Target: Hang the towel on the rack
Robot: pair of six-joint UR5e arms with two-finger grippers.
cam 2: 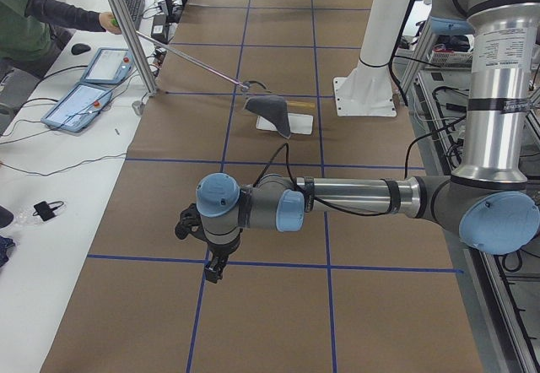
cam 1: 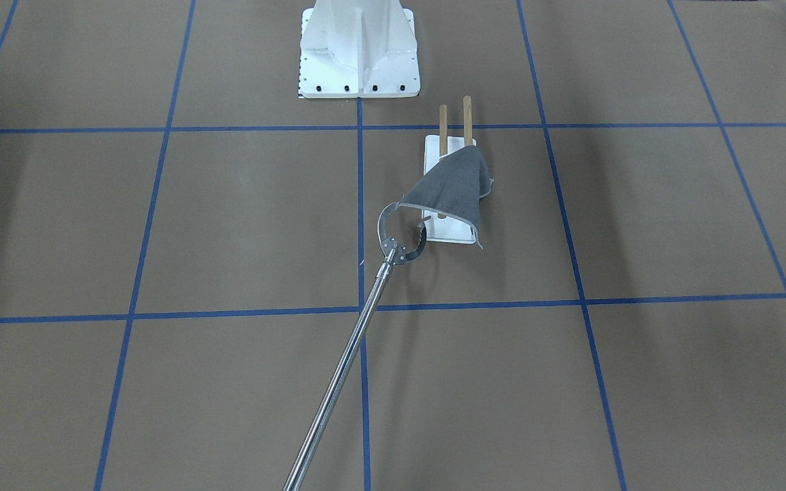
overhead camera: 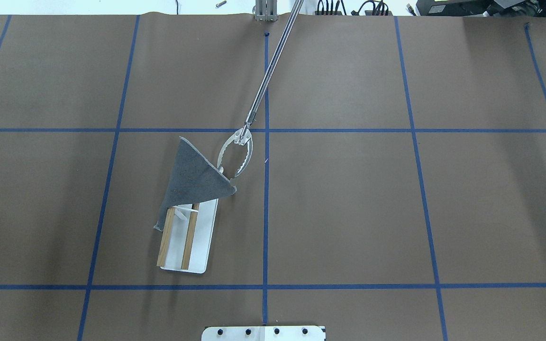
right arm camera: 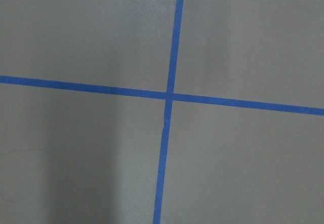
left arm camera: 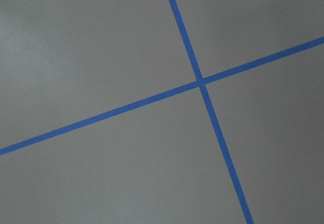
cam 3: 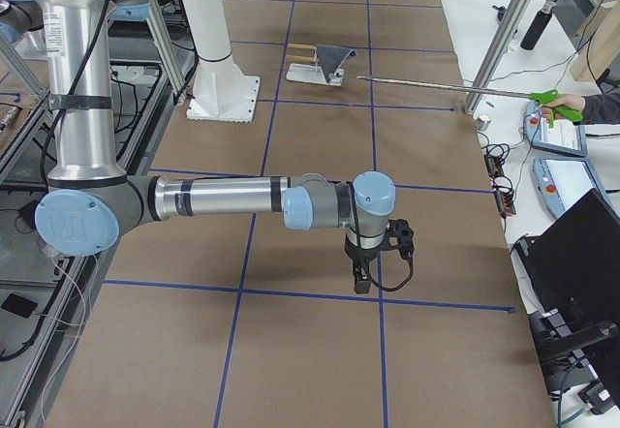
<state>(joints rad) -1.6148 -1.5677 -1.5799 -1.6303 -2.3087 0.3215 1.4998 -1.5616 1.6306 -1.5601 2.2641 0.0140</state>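
Towel (overhead camera: 197, 177) edge overhangs rack (overhead camera: 189, 241) base; left hand (cam 2: 214, 270), right hand (cam 3: 360, 281): empty, jaw state unclear.

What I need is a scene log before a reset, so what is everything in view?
Dark grey square cloth towel: one, grey, draped over the rack's end far from the robot.
White-based rack with two wooden dowels: one, white and brown, on the table's half at the robot's left.
Long metal grabber tool: one, silver, claw at the towel's corner.
Bolted metal pedestal: one, white, at the robot's table edge.
Table cover: one, brown, blue tape grid.
Tablets: two, blue-framed, side bench.
Operator: one, green top, holding the tool.
Left arm, left gripper: silver and blue, above the cover; jaw state unclear.
Right arm, right gripper: likewise, opposite end.
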